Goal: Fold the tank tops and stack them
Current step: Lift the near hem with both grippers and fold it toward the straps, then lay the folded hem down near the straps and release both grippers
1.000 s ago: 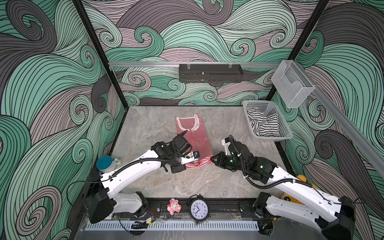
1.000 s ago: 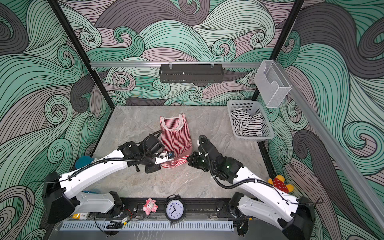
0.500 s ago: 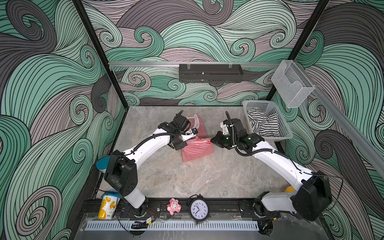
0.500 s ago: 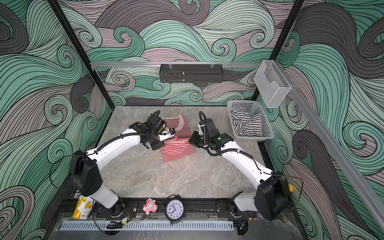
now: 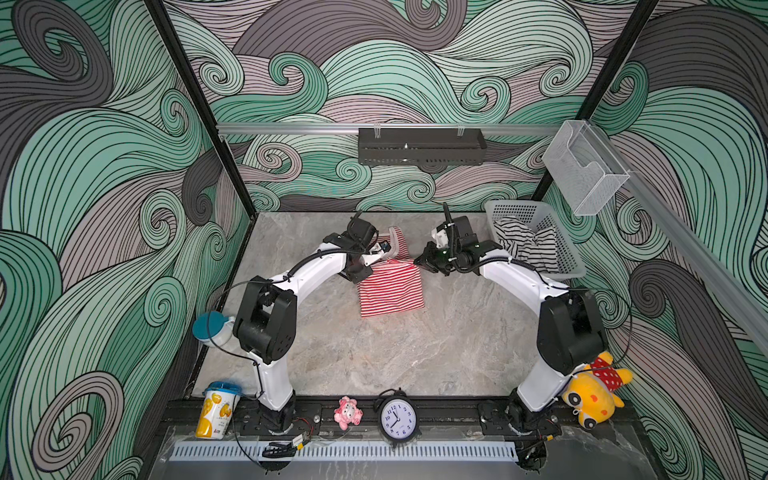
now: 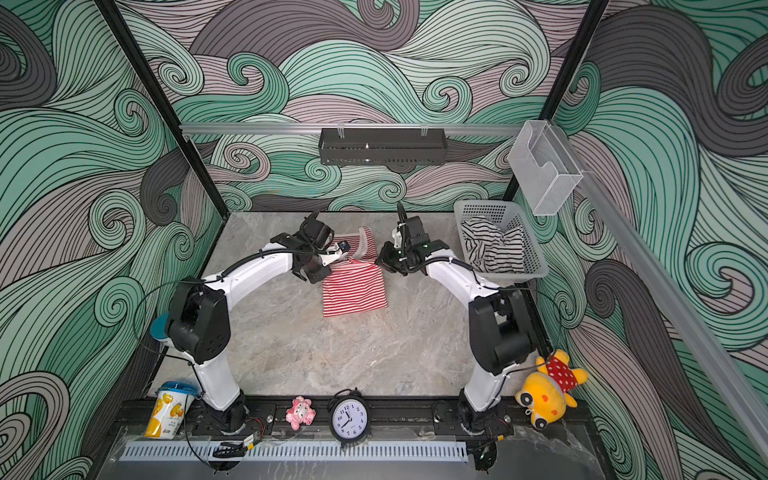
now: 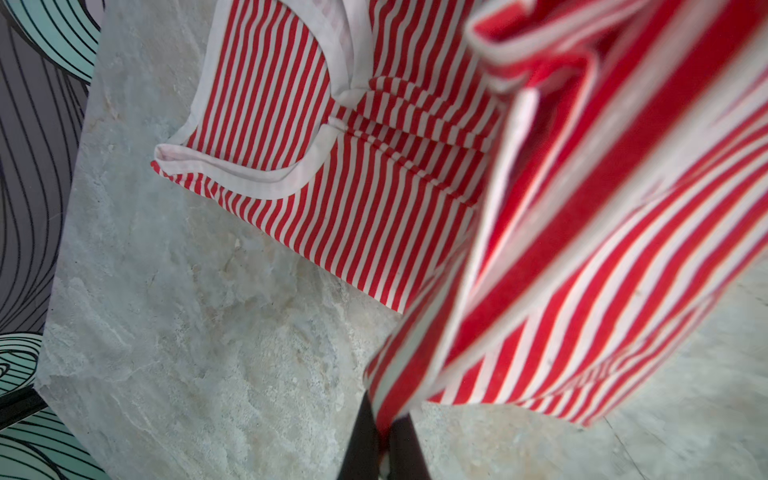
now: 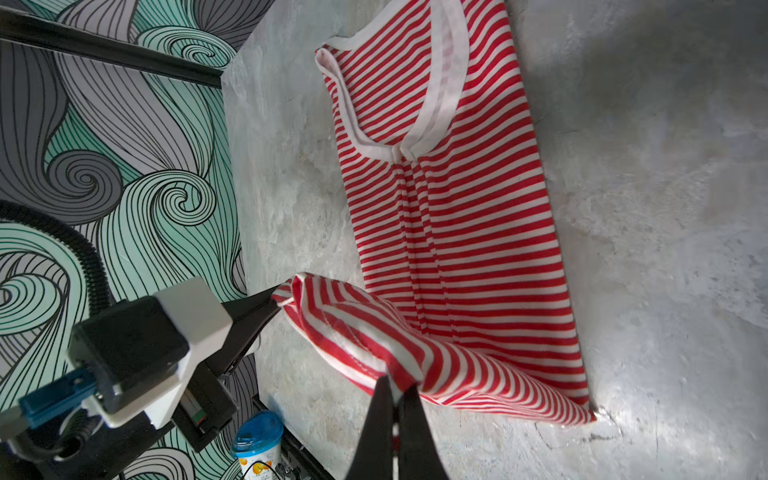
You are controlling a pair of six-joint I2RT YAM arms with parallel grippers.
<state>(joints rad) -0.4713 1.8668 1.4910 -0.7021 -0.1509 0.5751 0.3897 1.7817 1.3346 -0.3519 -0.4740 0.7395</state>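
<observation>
1. The left gripper [image 7: 384, 415] is pinched tight on one corner of the hem of the red-striped top [image 7: 332, 166]; the held cloth hangs close to its wrist camera and is blurred
2. The right gripper [image 8: 397, 388] is closed just as tight on the other hem corner, and its wrist view also shows the tips of the left gripper nipping their bit of cloth
3. Between the two grippers the hem hangs clear of the table [image 5: 374, 353] and sags a little in the middle, above the body of the top
4. The rest of the red-striped top lies flat on the grey stone-look table, with its white-trimmed armholes and straps toward the back wall; at the end nearer the front rail the cloth doubles back up toward the grippers
5. In both top views the grippers face each other across the top, one from each side, near the middle of the table toward the back
6. The black-striped top [image 5: 523, 245] lies crumpled in the white basket [image 5: 519, 210] at the back right corner, just beside the right arm and apart from the red one
7. Along the front rail stand a yellow-printed cup [image 5: 216, 409], a pink toy [image 5: 348, 412] and a clock [image 5: 398, 419]; a yellow plush toy [image 5: 590, 395] sits by the base of the right arm and a teal-lidded cup [image 5: 212, 328] beside the left arm
</observation>
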